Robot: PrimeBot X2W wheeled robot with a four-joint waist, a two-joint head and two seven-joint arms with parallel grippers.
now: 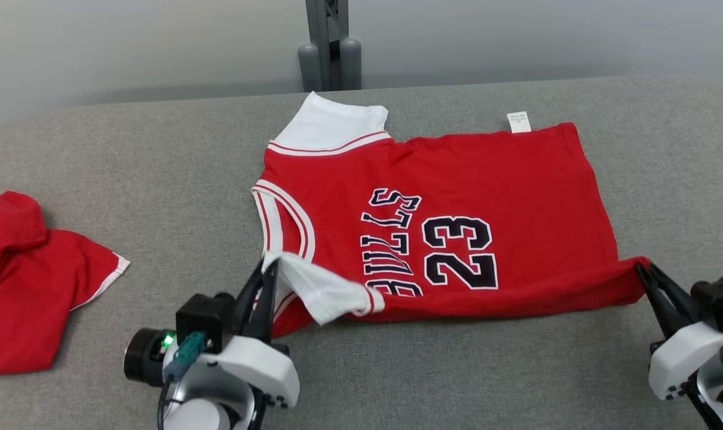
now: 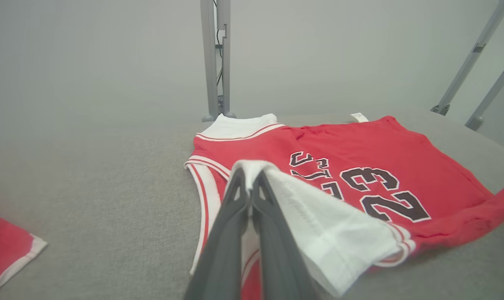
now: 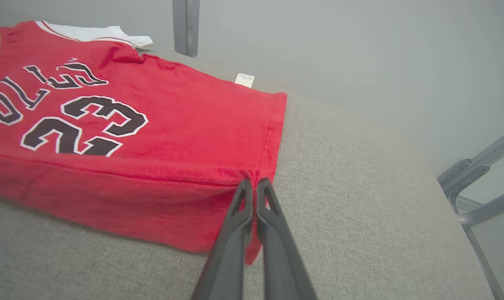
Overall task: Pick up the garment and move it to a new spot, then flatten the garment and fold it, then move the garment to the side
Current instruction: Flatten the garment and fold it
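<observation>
A red jersey [image 1: 457, 179] with white trim and the number 23 lies spread sideways on the grey table [image 1: 158, 179]. My left gripper [image 1: 270, 267] is shut on the white sleeve at the jersey's near left corner, lifting it off the surface. In the left wrist view the sleeve drapes over my closed fingers [image 2: 235, 200]. At the near right, my right gripper [image 1: 642, 267] is shut on the red hem corner [image 3: 252, 177], which is raised slightly. The near edge of the jersey [image 3: 110, 196] hangs taut between both grippers.
A second red garment [image 1: 21, 280] with white trim lies bunched at the table's left edge. A grey post [image 1: 328, 42] stands behind the table's far edge. Metal frame legs [image 3: 477, 175] show off the table's right side. Bare grey cloth lies in front of the jersey.
</observation>
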